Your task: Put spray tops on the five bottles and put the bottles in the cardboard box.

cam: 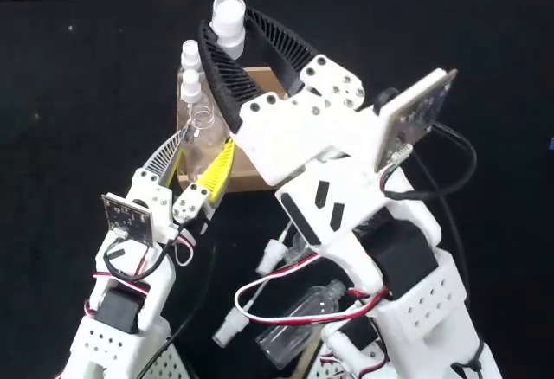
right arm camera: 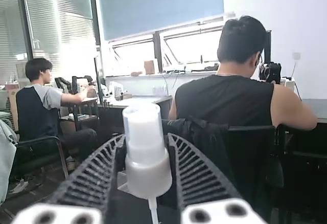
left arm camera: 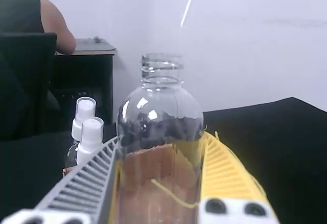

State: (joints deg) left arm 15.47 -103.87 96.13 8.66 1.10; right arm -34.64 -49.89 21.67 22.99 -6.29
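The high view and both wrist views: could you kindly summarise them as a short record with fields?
left gripper: shut on open bottle, upright at the cardboard box
right gripper: shut on spray top, apart from that bottle's neck
in box: two capped bottles, upright
on table: two uncapped bottles lying, loose spray tops beside them

The left arm's grey-and-yellow ribbed end effector (cam: 206, 139) points up and away from its base, fingers closed on a clear plastic bottle (left arm camera: 158, 116). The right arm reaches higher, its black ribbed end effector (cam: 230, 24) clamping a white spray top (right arm camera: 147, 155).
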